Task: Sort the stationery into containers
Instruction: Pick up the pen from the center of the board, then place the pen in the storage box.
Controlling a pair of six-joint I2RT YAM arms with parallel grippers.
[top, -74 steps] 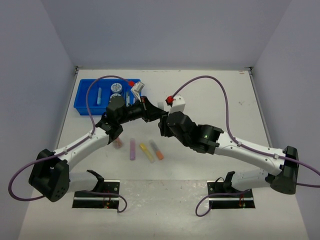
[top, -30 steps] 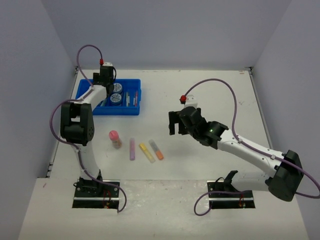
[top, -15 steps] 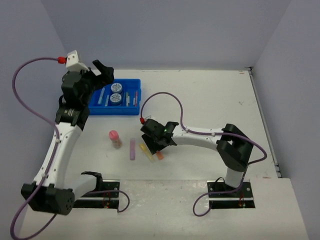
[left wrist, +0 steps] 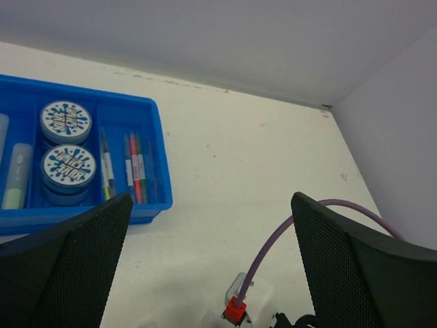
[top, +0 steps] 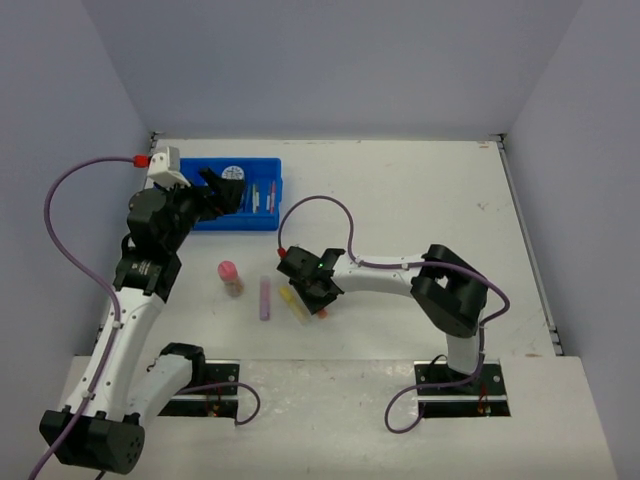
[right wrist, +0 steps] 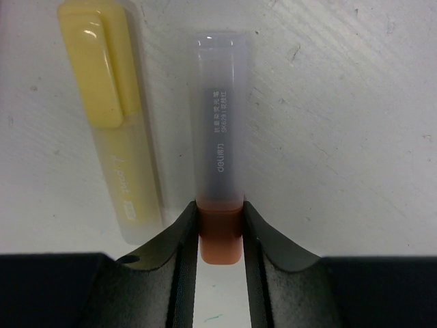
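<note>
In the right wrist view, an orange marker (right wrist: 218, 164) with a cloudy grey cap lies on the table. My right gripper (right wrist: 220, 217) is shut on its orange end, both pads pressed to its sides. A yellow marker (right wrist: 113, 137) lies just left of it. From above, my right gripper (top: 311, 293) covers the orange marker beside the yellow one (top: 298, 311). A purple marker (top: 264, 298) and a pink-capped bottle (top: 231, 278) stand further left. My left gripper (top: 222, 190) hangs open over the blue tray (top: 250, 225), holding nothing.
The tray (left wrist: 153, 157) holds two round blue tubs (left wrist: 65, 120), thin pens (left wrist: 133, 171) and a green marker (left wrist: 15, 179). The right arm's purple cable (top: 320, 205) arcs over the table middle. Walls close the back and both sides.
My right gripper's jaws have closed on the orange marker's end. My left arm has risen and moved left to the tray, its jaws opening wide.
</note>
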